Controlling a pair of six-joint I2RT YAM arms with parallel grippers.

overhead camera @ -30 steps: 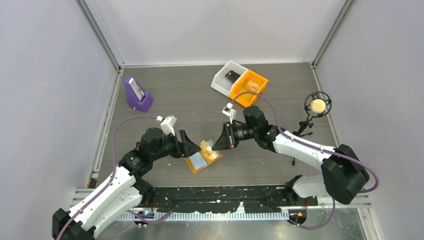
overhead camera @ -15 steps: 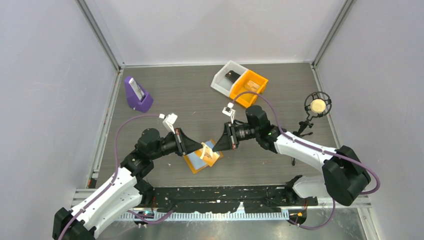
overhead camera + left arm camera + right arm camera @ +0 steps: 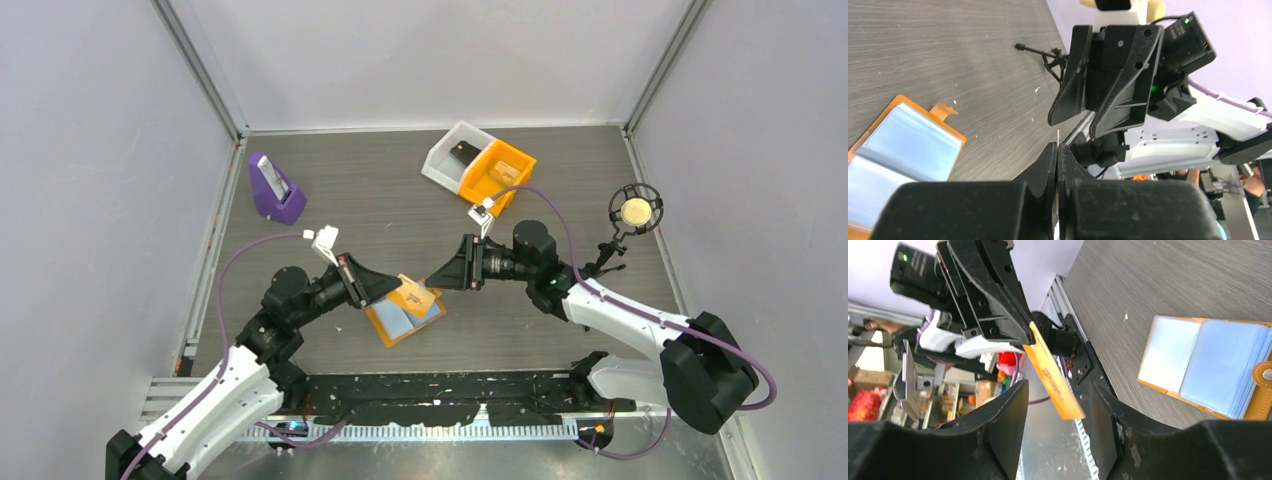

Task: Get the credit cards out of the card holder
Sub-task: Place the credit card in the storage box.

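Observation:
The card holder (image 3: 405, 318) lies open like a book on the table, orange-edged with light blue panels (image 3: 1198, 365). Just above it my left gripper (image 3: 400, 290) is shut on an orange credit card (image 3: 417, 297). In the left wrist view that card shows edge-on as a thin pale line (image 3: 1058, 137) between the closed jaws of the left gripper (image 3: 1058, 147). My right gripper (image 3: 437, 279) faces it, open. In the right wrist view the card's (image 3: 1052, 375) free end hangs between the right gripper's (image 3: 1058, 390) spread fingers without touching them.
A white bin (image 3: 450, 150) and an orange bin (image 3: 498, 172) stand side by side at the back. A purple metronome is at the back left. A small microphone on a tripod (image 3: 632, 215) stands on the right.
My left gripper has closed on the card and my right gripper has opened. The card has passed from right to left.

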